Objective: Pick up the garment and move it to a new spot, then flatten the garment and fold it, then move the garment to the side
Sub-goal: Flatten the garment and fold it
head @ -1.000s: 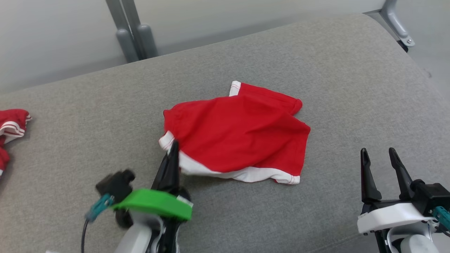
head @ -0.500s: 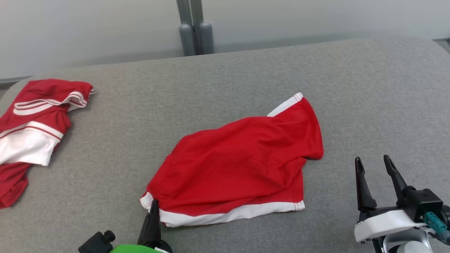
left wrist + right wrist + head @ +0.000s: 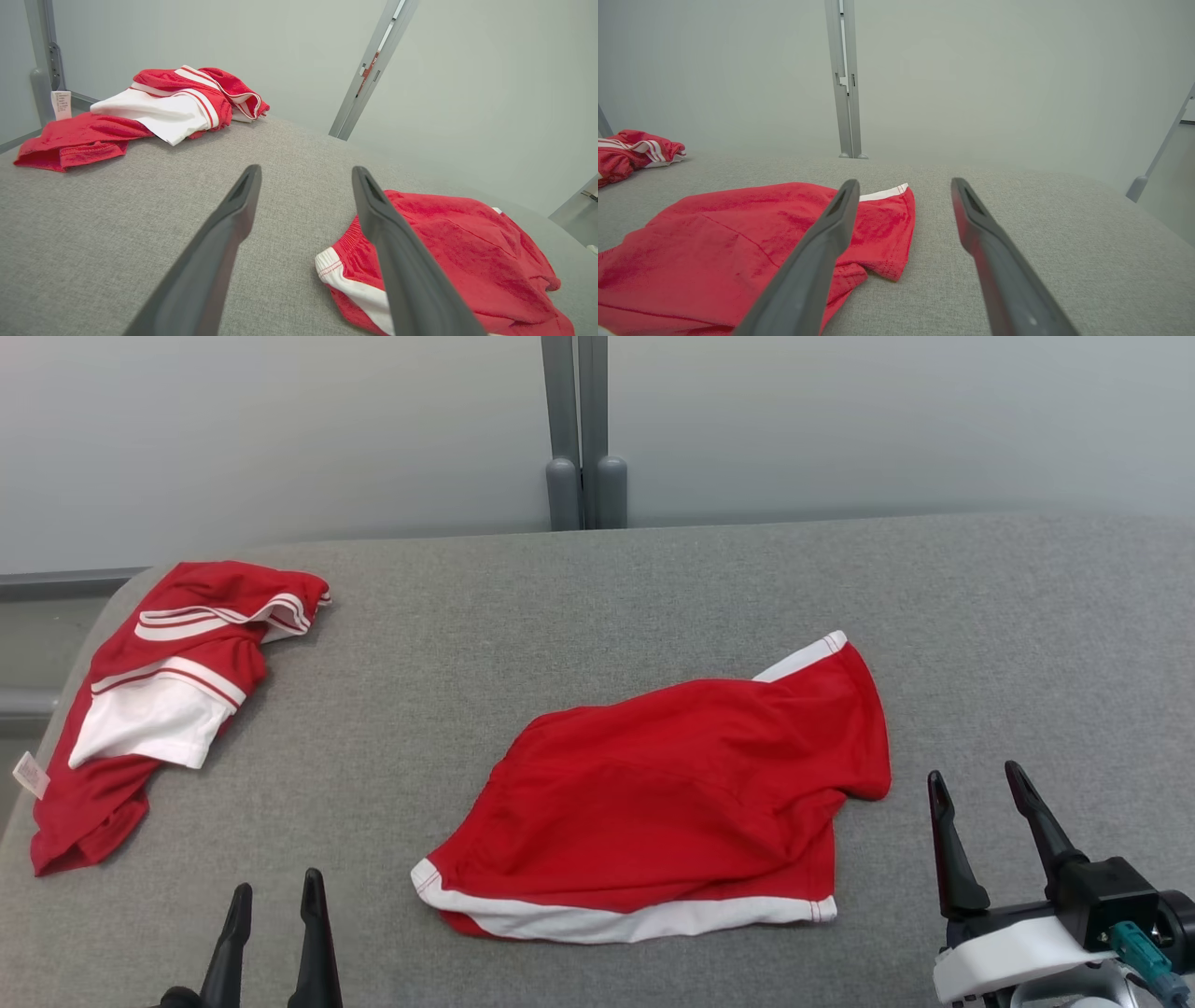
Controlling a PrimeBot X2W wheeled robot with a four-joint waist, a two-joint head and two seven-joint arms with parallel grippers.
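Head view, red garment (image 3: pixel 672 803): lies loose and rumpled on the grey padded surface (image 3: pixel 467 607), at about 5 o'clock from picture centre. A white hem band runs along its 6 o'clock edge, and a second white strip shows at its 1 o'clock corner.
Head view, left gripper (image 3: pixel 277 882): at 7 o'clock, fingers spread, empty, apart from the cloth.
Head view, right gripper (image 3: pixel 972 772): at 4 o'clock, fingers spread, empty, near the garment's 3 o'clock edge.
Head view, second garment (image 3: pixel 177 681): red-and-white heap at 9 o'clock, well apart.
Left wrist view, garment: at 4 o'clock, its white-banded corner partly behind one spread finger; no contact visible.
Left wrist view, care tag (image 3: pixel 60 103): white, on the second garment at 10 o'clock; print too small to read.
Right wrist view, garment: at 8 o'clock, one corner behind a spread finger; grey post (image 3: pixel 845 79) at 12 o'clock.
Handling (judged): light, soft and limp, so it should sag and bunch when lifted; not fragile.
Hold (judged): the two white-banded hem corners, one per gripper. The doubled seam gives a thicker bite and lets the cloth be drawn flat.
Brands: none legible on the garment.
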